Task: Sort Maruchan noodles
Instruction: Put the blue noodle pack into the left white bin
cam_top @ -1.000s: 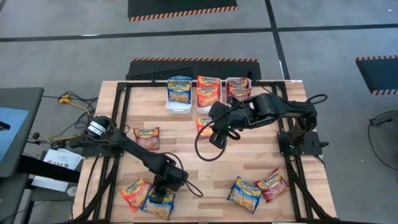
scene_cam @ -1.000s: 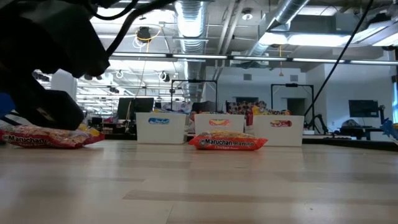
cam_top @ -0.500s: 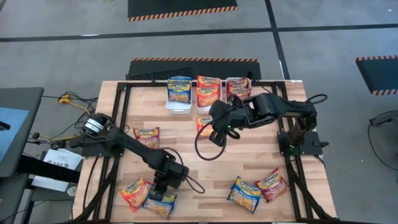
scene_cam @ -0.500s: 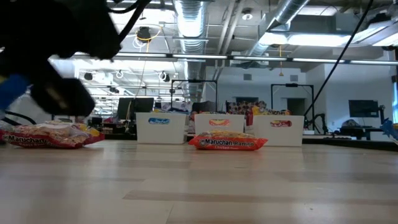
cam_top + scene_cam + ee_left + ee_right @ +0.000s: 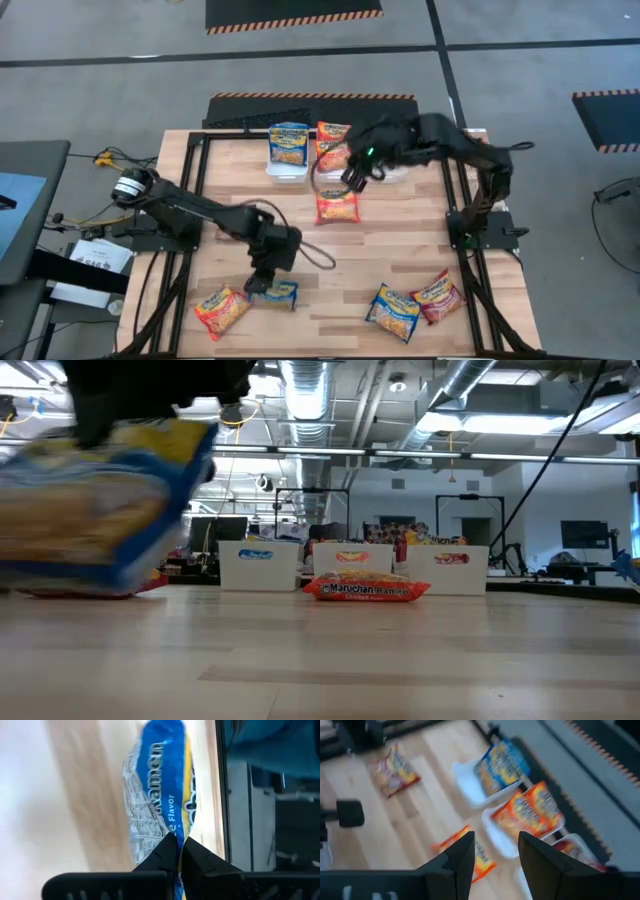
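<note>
My left end effector [image 5: 176,851] is clamped on the edge of a blue packet [image 5: 159,795], fingers pinched together on its crinkled seam; the wrapper reads "Ramen" and "Flavor" in my left wrist view. In the high view that blue packet [image 5: 274,292] sits near the front left of the worktop [image 5: 400,255], just beside an orange-red packet [image 5: 221,309]. In the low view it hangs clear above the wood, blurred.

My right end effector [image 5: 494,851] has its fingers apart, holding nothing, above the white trays [image 5: 288,170] at the back of the worktop. The left tray carries a blue packet [image 5: 288,142], the middle one an orange packet [image 5: 333,146]. Another orange packet [image 5: 366,588] lies on the wood in front of the trays, its label reading "Maruchan Ramen". Two more packets [image 5: 415,303] lie at the front right.
</note>
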{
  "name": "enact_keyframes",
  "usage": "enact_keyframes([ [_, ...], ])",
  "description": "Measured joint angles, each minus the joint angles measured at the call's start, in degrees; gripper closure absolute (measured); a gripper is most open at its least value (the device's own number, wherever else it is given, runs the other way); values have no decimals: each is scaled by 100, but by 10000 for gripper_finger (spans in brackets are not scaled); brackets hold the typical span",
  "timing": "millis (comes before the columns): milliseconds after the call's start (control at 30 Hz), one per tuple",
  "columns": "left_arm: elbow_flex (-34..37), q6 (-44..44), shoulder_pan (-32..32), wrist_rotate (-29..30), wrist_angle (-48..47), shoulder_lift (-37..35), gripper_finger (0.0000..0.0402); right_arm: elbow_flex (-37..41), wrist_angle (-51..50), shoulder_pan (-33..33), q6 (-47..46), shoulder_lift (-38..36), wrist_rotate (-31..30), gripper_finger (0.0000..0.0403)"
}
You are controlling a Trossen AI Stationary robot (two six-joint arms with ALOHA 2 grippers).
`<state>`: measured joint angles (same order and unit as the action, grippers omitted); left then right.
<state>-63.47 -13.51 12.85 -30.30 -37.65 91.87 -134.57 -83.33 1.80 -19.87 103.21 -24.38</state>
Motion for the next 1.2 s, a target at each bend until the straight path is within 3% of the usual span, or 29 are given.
enact_keyframes([
  [600, -58, 655, -2402, 829, -201, -1307, 401, -6, 328, 1505, 1625, -1003, 8, 228],
  [1200, -58, 1568, -4718, 1180, 889, -1339, 401, -3, 345, 2167, 2196, -1025, 26, 228],
])
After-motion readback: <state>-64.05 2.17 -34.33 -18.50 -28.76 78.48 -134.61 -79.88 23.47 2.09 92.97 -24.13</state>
